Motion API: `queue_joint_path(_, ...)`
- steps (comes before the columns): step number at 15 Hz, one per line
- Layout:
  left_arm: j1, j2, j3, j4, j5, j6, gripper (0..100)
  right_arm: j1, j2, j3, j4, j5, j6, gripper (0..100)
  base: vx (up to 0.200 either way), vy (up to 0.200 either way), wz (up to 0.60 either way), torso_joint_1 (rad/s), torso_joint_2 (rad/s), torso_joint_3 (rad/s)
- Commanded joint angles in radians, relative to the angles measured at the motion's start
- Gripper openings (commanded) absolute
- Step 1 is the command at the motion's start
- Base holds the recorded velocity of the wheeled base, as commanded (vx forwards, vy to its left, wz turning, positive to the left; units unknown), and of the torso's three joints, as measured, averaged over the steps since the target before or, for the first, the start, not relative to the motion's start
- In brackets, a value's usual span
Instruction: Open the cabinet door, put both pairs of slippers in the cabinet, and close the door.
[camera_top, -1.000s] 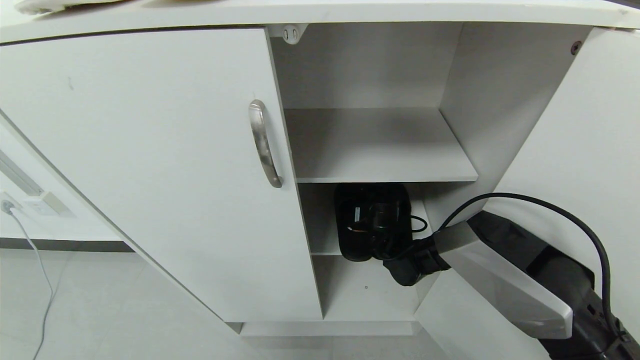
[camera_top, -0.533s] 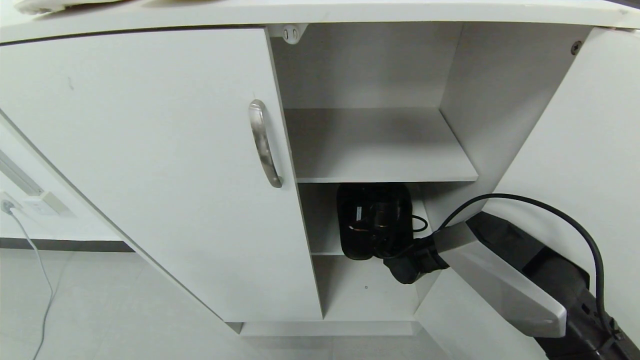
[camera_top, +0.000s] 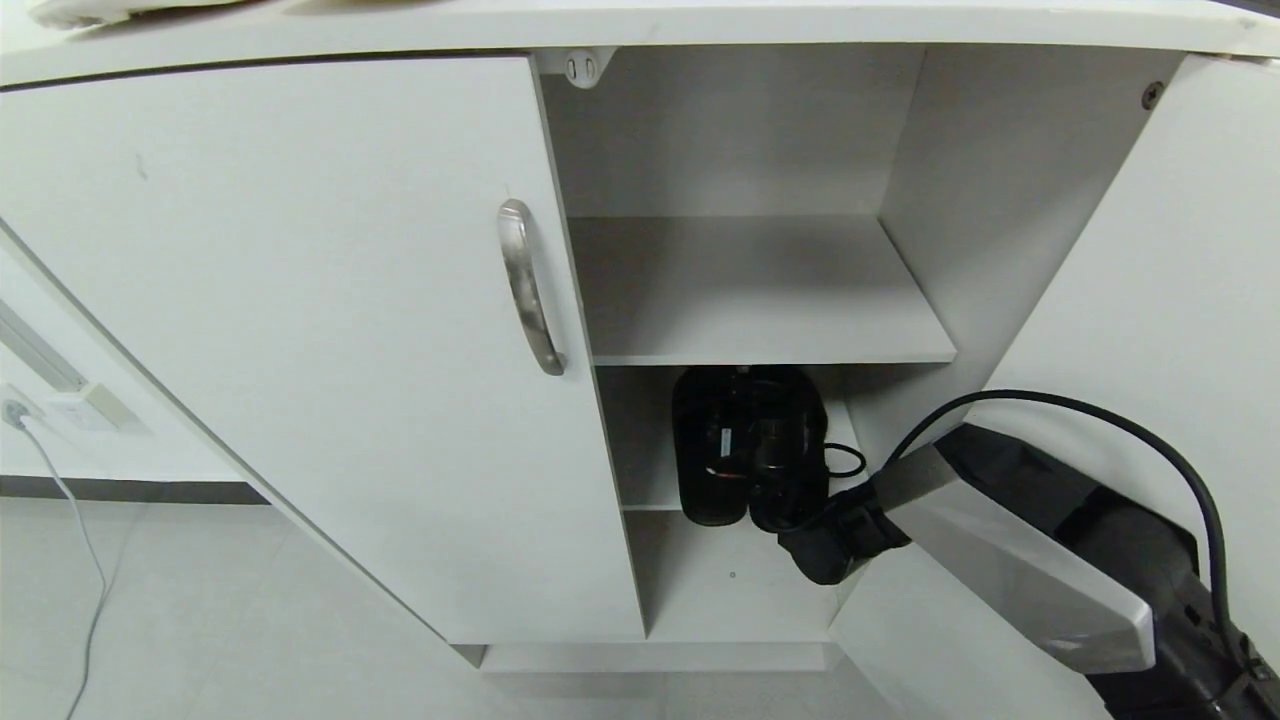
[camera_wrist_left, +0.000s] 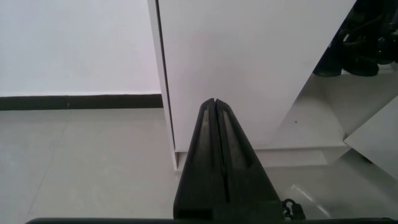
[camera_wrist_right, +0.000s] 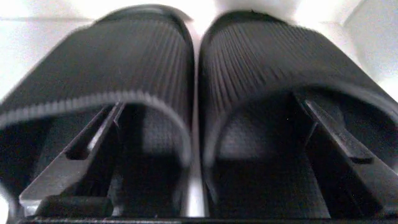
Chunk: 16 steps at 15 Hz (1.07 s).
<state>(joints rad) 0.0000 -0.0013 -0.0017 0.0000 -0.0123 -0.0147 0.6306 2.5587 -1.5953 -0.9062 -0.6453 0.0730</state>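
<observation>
Right, I judge this to be the placing step for one pair. The pair of black ribbed-strap slippers (camera_top: 750, 440) sits side by side, toes inward, on the lower white shelf (camera_top: 650, 507) of the white cabinet (camera_top: 930, 180). It is tucked under the broad upper shelf board (camera_top: 760, 290), which is bare. The right-hand white door (camera_top: 1150, 300) stands swung open. The left-hand white door (camera_top: 280, 300), with its curved metal handle (camera_top: 528, 290), is shut.

My right gripper (camera_wrist_right: 208, 124) is reached into the opening at the level of that lower shelf. My right forearm slopes up to it from low on the right, past the open door's edge. Its fingers (camera_wrist_right: 74, 171) stand spread, one slid under each strap. As far as I can see, neither presses on the slippers' inner walls, so I take the pair as released and resting on the shelf.

The next move, to my mind, calls for a straight pull back along the slippers' length. I should keep the fingers level so that they do not hook a strap and drag the pair off the edge. The other pair and the door closing are left after that.

My left gripper (camera_wrist_left: 214, 109) hangs low outside, before the shut door and above the pale floor. Its fingers are pressed together on nothing.
</observation>
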Motion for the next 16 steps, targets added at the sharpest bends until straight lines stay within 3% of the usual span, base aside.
queue_joint_path(1, 0.0, 0.001, 0.0, 0.0, 0.0, -0.001, 0, 0.001, -0.1, 0.109, -0.049, 0.001, -0.002, 100, 0.0, 0.0, 0.0, 0.0, 0.0, 0.0)
queue_joint_path(11, 0.0, 0.001, 0.0, -0.002, 0.0, 0.001, 0, 0.146, -0.462, 0.738, -0.223, 0.001, 0.002, 100, 0.0, 0.0, 0.0, 0.0, 0.0, 0.0)
queue_joint_path(12, 0.0, 0.001, 0.0, 0.0, 0.0, 0.001, 0, 0.179, -0.532, 0.854, -0.235, 0.003, 0.007, 100, 0.0, 0.0, 0.0, 0.0, 0.0, 0.0)
queue_joint_path(14, 0.0, 0.001, 0.0, 0.0, 0.0, 0.002, 0, 0.227, -0.586, 0.943, -0.231, 0.009, 0.056, 100, 0.0, 0.0, 0.0, 0.0, 0.0, 0.0)
queue_joint_path(16, 0.0, 0.001, 0.0, 0.0, 0.0, 0.004, 0, 0.245, -0.595, 0.946, -0.231, 0.007, 0.056, 100, 0.0, 0.0, 0.0, 0.0, 0.0, 0.0)
